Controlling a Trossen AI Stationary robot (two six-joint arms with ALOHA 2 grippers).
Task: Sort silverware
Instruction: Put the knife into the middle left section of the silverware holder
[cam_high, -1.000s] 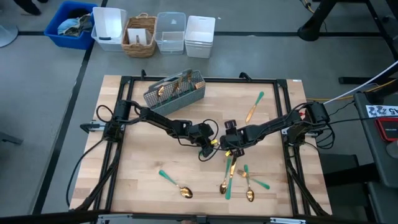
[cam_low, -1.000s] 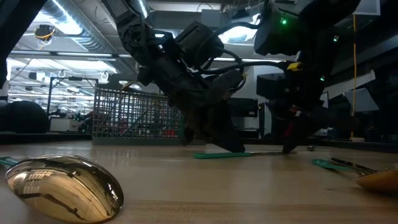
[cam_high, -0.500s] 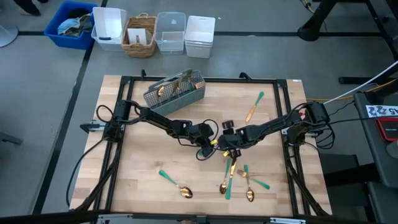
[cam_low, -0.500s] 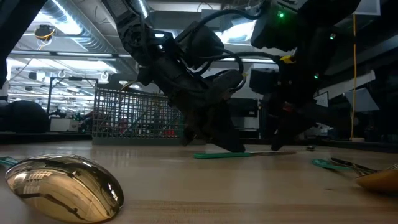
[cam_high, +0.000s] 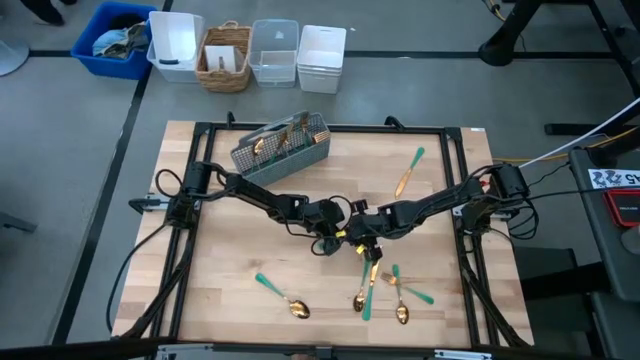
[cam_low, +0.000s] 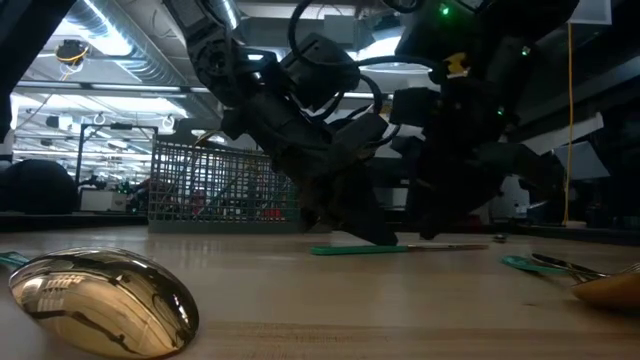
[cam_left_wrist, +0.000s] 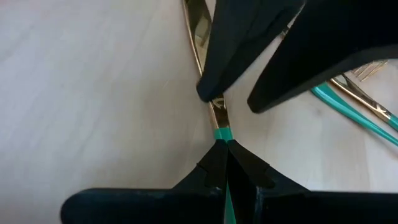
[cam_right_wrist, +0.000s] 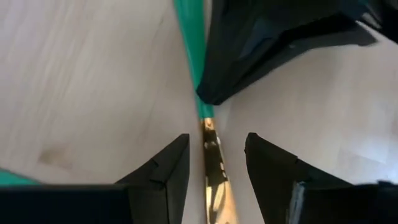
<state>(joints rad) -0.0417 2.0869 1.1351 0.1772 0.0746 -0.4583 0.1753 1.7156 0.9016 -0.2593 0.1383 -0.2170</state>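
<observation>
Right claw (cam_high: 362, 236) has slid in toward the left claw (cam_high: 331, 240) over the last second, and the two now meet nose to nose. Left claw is clamped on the teal handle of a knife (cam_left_wrist: 217, 118) lying on the surface (cam_high: 230, 270). Right claw's fingers (cam_right_wrist: 163, 168) stand apart, astride the gold blade just ahead of it. Risk, as I judge it: with both claws this tight, closing could knock the fingers together or twist the slim knife out of hold.
</observation>
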